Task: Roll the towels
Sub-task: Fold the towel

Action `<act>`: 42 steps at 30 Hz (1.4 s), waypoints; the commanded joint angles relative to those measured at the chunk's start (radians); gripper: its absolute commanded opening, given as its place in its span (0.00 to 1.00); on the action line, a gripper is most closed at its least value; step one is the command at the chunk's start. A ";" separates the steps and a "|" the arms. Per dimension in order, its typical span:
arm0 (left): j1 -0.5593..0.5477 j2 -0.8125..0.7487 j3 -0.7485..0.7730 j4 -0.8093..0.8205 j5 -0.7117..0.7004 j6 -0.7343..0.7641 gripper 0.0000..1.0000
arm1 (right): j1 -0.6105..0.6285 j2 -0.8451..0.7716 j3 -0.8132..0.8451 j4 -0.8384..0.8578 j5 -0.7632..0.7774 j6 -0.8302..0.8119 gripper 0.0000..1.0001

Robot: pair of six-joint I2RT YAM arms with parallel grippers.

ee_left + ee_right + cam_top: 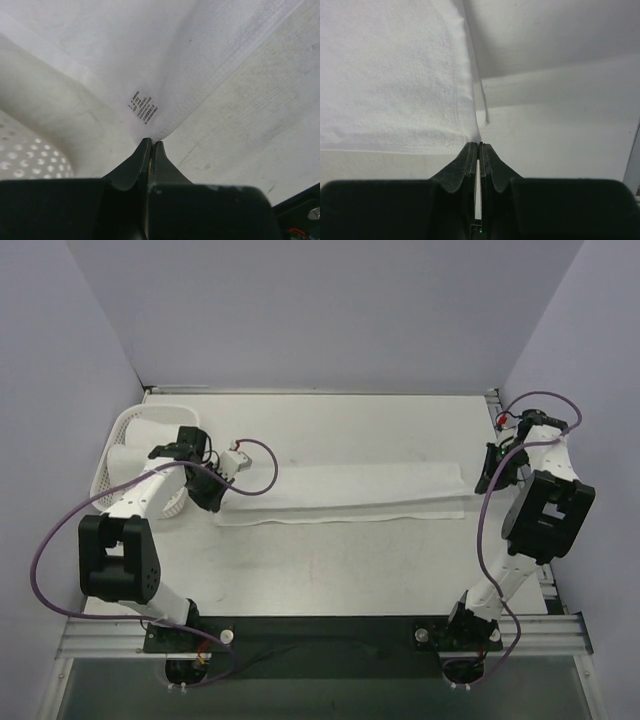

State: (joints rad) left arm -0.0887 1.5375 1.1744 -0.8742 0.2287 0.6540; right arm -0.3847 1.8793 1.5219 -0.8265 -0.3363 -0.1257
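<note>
A long white towel [340,493], folded lengthwise, lies across the middle of the table, its near edge held up by both grippers. My left gripper [214,496] is at its left end. In the left wrist view it [151,143] is shut on the towel's corner, just below the printed label [141,107]. My right gripper [486,478] is at the towel's right end. In the right wrist view it [478,145] is shut on a corner of the towel [390,75], beside the corner of its lower layer. The towel spans the gap between the two grippers.
A white perforated basket [120,435] stands at the table's left edge, holding rolled white towels [150,430]. Its rim shows in the left wrist view [25,157]. A purple cable loops over the towel's left end [262,475]. The table's metal rail runs along the right edge [497,405].
</note>
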 commanded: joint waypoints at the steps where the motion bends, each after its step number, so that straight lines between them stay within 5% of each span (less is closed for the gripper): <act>1: -0.003 0.033 -0.090 0.042 0.011 0.022 0.00 | 0.023 0.021 -0.040 -0.013 0.010 -0.003 0.00; 14: -0.016 0.136 -0.182 0.161 -0.057 -0.011 0.00 | 0.047 0.057 -0.089 0.033 0.048 -0.008 0.00; 24: -0.016 0.115 -0.186 0.147 -0.037 -0.017 0.20 | 0.047 0.052 -0.083 0.015 0.034 -0.025 0.00; 34: -0.016 0.110 -0.179 0.138 -0.026 -0.033 0.21 | 0.049 0.034 -0.094 -0.054 -0.105 0.008 0.00; 42: -0.016 0.113 -0.182 0.139 -0.023 -0.039 0.21 | 0.060 0.119 -0.150 -0.023 -0.058 0.041 0.00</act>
State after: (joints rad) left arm -0.1040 1.6573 0.9844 -0.7815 0.1974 0.6132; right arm -0.3321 1.9690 1.3880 -0.8043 -0.4080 -0.1127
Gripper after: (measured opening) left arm 0.211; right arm 0.043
